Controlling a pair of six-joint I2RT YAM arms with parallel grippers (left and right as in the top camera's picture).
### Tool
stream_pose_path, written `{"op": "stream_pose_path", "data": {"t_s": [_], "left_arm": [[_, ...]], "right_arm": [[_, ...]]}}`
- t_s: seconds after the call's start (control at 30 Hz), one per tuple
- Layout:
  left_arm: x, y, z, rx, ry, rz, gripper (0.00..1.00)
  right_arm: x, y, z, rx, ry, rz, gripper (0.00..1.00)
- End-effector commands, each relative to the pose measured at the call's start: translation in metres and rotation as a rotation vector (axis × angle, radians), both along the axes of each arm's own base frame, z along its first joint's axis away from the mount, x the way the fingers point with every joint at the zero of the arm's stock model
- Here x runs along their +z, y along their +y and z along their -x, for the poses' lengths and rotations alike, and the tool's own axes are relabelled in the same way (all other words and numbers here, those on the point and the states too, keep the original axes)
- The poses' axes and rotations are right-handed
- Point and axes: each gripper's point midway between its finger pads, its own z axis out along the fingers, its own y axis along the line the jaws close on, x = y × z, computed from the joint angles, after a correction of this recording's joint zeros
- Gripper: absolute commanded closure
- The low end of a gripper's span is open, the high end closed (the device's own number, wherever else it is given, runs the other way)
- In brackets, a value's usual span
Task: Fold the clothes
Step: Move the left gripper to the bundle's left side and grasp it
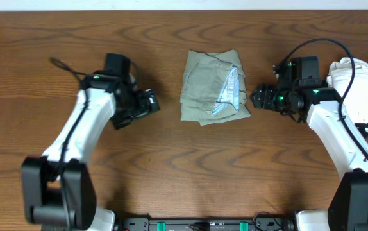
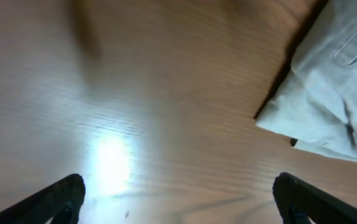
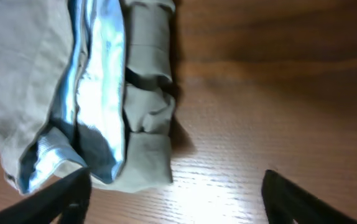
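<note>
We judge the clothes (image 1: 214,86) essentially folded on the tabletop (image 1: 171,167), with left fingers (image 2: 57,198) and right fingers (image 3: 293,200) spread wide, holding nothing.

Robotics lab workstation, wood-grain table (image 1: 171,179), left arm (image 1: 81,128) and right arm (image 1: 338,135) at its edge, loose cable (image 1: 318,42)

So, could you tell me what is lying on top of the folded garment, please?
Only its own pale pocket lining lies exposed on the khaki garment; nothing else rests there. Layers folded underneath are hidden.
</note>
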Motion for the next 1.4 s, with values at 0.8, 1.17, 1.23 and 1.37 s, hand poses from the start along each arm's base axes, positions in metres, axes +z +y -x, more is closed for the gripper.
{"op": "stream_pose_path", "data": {"t_s": [0.8, 1.17, 1.23, 1.37], "left_arm": [[0.02, -0.104, -0.082, -0.318, -0.461, 0.225, 0.05], [-0.02, -0.112, -0.093, -0.269, -0.373, 0.26, 0.05], [-0.029, -0.114, -0.093, -0.267, -0.354, 0.273, 0.05], [-0.042, -0.117, -0.092, -0.264, -0.329, 0.29, 0.05]], "right_arm": [[-0.022, -0.003, 0.077, -0.036, 0.347, 0.002, 0.01], [-0.022, -0.003, 0.077, -0.023, 0.343, 0.005, 0.01], [-0.022, -0.003, 0.077, -0.022, 0.342, 0.005, 0.01], [-0.022, -0.003, 0.077, -0.006, 0.338, 0.01, 0.01]]}}
